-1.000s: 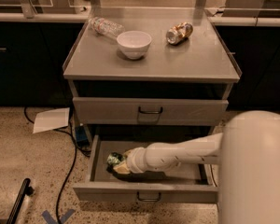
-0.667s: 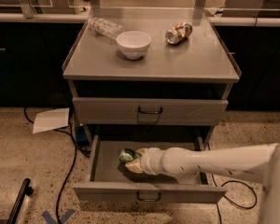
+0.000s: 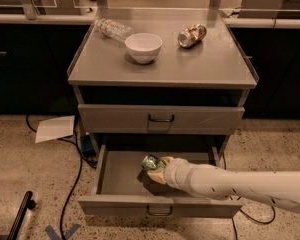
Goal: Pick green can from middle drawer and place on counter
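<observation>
Reaching into the open drawer from the right: one pale arm, ending in the gripper near the drawer's middle.

Gripper: its tip is against the green can. It is clamped on the can.

Green can: small, shiny, inside the open drawer, toward the back and a little left of centre, at the gripper's tip.

Open drawer: shallow grey metal, pulled fully out, with a small dark handle on its front panel.

Closed drawer: directly above, flat grey front, dark curved handle at centre.

Table: grey metal cabinet top with low raised rims. It carries:
- a white bowl, upright, centre-left
- a brown-gold and silver can, lying on its side, back right
- a clear plastic bottle, lying on its side, back left, near the bowl

Room: speckled floor. A sheet of white paper lies left of the cabinet, dark cables run beside it, and blue tape marks the near floor. A long pale ledge over dark cabinets runs behind.
</observation>
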Motion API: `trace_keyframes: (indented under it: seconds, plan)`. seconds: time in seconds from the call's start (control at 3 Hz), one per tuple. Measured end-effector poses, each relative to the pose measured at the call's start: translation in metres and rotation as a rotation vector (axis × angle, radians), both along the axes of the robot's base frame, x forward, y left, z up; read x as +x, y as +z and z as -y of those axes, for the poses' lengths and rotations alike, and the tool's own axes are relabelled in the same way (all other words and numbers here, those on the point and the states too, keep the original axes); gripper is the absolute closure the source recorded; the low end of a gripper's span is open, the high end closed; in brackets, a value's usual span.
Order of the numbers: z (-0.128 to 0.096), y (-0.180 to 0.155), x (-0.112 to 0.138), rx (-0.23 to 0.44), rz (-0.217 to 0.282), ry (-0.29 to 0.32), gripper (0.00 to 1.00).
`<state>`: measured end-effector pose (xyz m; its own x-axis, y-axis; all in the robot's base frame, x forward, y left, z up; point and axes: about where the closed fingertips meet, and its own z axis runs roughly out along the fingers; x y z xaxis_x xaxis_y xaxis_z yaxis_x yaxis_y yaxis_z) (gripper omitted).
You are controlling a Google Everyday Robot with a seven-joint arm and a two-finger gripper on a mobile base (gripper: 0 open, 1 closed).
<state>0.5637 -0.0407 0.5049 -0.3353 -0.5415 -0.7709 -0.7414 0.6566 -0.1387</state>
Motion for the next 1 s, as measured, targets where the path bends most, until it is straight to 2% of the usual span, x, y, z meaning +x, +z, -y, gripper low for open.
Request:
trace_keyframes:
  seconds: [0.33, 1.0]
  plan:
    - [0.006, 0.015, 0.001, -0.009, 0.035, -0.014, 1.0]
    - [0.037, 0.135, 0.0, -0.101, 0.272, -0.044, 1.0]
